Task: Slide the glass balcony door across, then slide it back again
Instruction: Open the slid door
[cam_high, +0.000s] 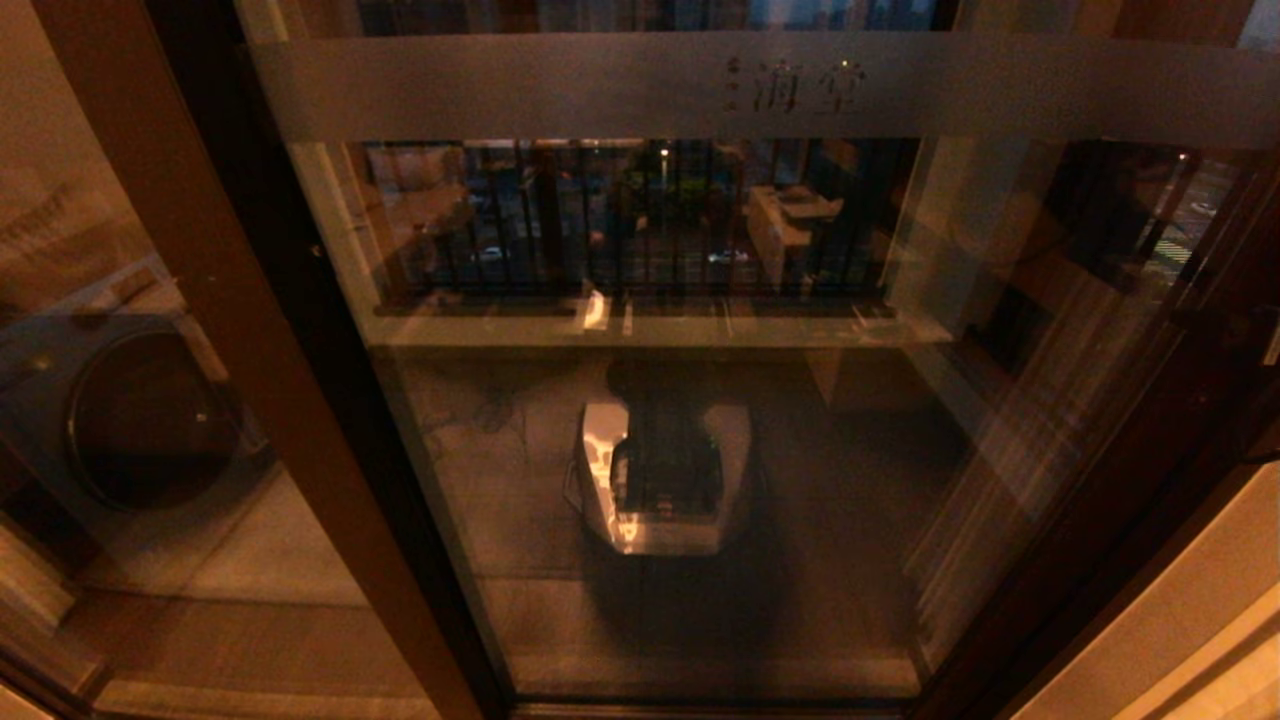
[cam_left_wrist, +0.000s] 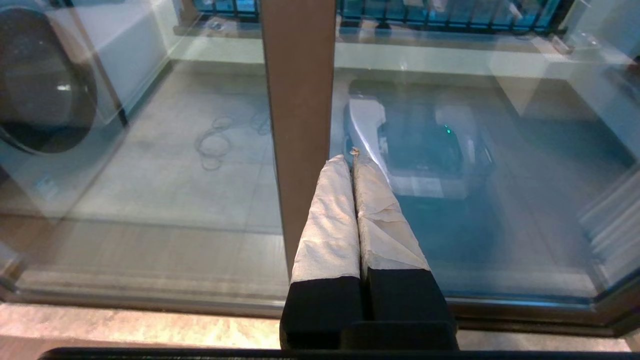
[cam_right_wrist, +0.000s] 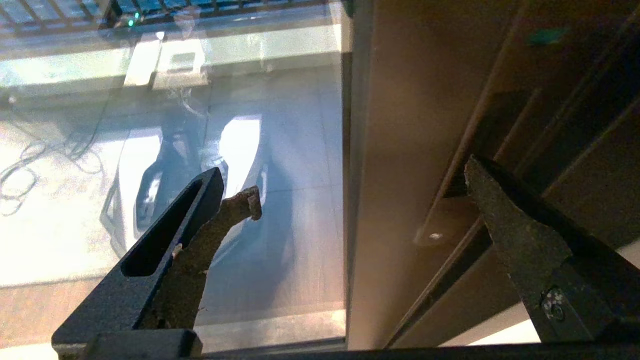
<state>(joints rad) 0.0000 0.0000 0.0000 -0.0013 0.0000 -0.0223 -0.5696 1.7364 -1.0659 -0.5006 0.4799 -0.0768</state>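
The glass balcony door (cam_high: 650, 400) fills the head view, with its frosted band of Chinese characters (cam_high: 790, 88) near the top; neither gripper shows there. In the left wrist view my left gripper (cam_left_wrist: 351, 157) is shut with nothing between its white-wrapped fingers (cam_left_wrist: 330, 225). Its tips lie close by the right edge of a brown upright stile (cam_left_wrist: 300, 115); I cannot tell if they touch it. In the right wrist view my right gripper (cam_right_wrist: 353, 176) is open, its fingers spread wide in front of the door's glass (cam_right_wrist: 280, 150) and brown stile (cam_right_wrist: 395, 165), holding nothing.
A washing machine (cam_high: 140, 420) stands behind the glass at the left. A balcony railing (cam_high: 640, 220) runs across beyond the door. My own base is reflected in the pane (cam_high: 660, 480). The bottom track (cam_left_wrist: 150, 295) and a pale wall (cam_high: 1200, 610) border the doorway.
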